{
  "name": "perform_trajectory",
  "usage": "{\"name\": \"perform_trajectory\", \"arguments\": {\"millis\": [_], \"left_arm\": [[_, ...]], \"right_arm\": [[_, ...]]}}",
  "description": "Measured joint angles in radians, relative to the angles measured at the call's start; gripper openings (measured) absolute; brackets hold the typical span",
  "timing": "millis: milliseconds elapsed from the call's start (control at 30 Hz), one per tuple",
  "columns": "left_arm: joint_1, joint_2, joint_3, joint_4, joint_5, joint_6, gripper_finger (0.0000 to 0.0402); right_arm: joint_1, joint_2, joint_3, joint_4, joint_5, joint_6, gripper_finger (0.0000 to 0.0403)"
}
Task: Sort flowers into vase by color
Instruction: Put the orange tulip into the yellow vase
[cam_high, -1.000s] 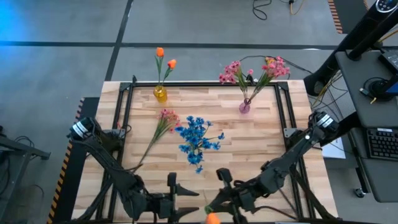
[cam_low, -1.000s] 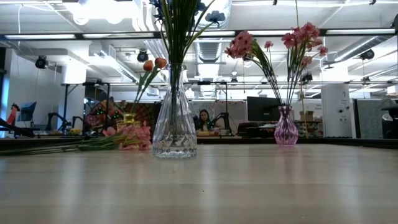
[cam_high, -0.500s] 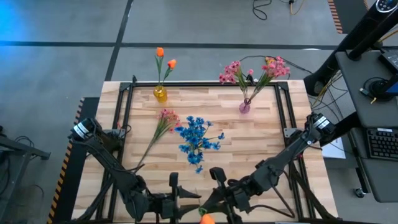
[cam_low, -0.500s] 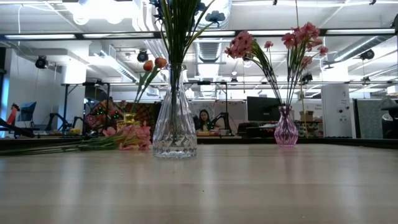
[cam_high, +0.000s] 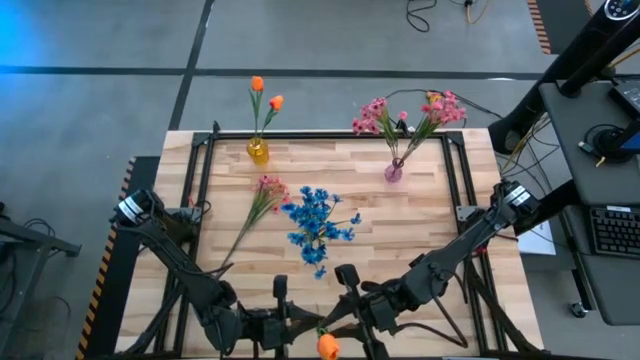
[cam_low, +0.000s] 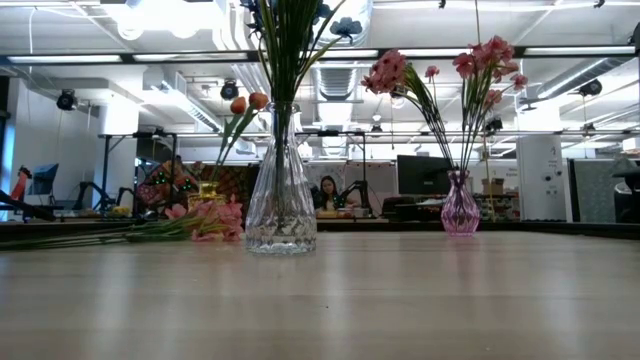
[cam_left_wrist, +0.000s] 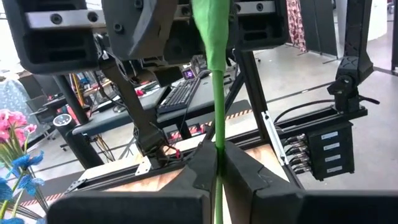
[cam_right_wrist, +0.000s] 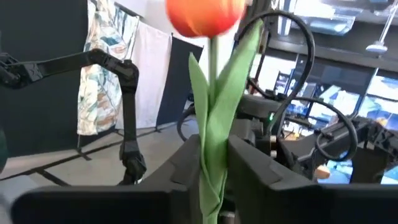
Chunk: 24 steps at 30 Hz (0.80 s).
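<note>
Orange tulip bud (cam_right_wrist: 205, 15) on thin green leafy stalk (cam_left_wrist: 216, 74)

place: robotics lab | cue: monitors (cam_low: 418, 172) (open-plan benches behind)

Light: even overhead room light, bright | Glare: ceiling lamps (cam_low: 150, 15) blown out white in the low view; blue flare at the high view's top left corner | Shadows: soft, faint on the bench (cam_high: 420, 215) | Focus: near bench surface blurred in the low view; orange bud (cam_right_wrist: 205, 15) soft in the right wrist view.
</note>
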Motion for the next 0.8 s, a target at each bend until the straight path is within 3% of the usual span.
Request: {"name": "perform_trajectory", "arguments": {"millis": [200,400,633,800], "left_arm": [[-0.001,-0.01,0.0,-0.011,-0.055,0.0,0.0001],[0.0,-0.063,0.0,-0.138,-0.092,0.0,0.0001],[0.001,-0.224,0.0,-0.356,-0.147,-0.029,0.0],[0.016,-0.354,-0.003,-0.56,-0.313,-0.095,0.0]], "right_arm": [[0.003,-0.047,0.0,-0.09,0.088,0.014,0.0129],[0.002,-0.141,0.0,-0.333,0.132,0.139,0.0173],[0.005,-0.237,0.0,-0.511,0.134,0.242,0.0189],[0.005,-0.282,0.0,-0.607,0.134,0.281,0.0186]]}}
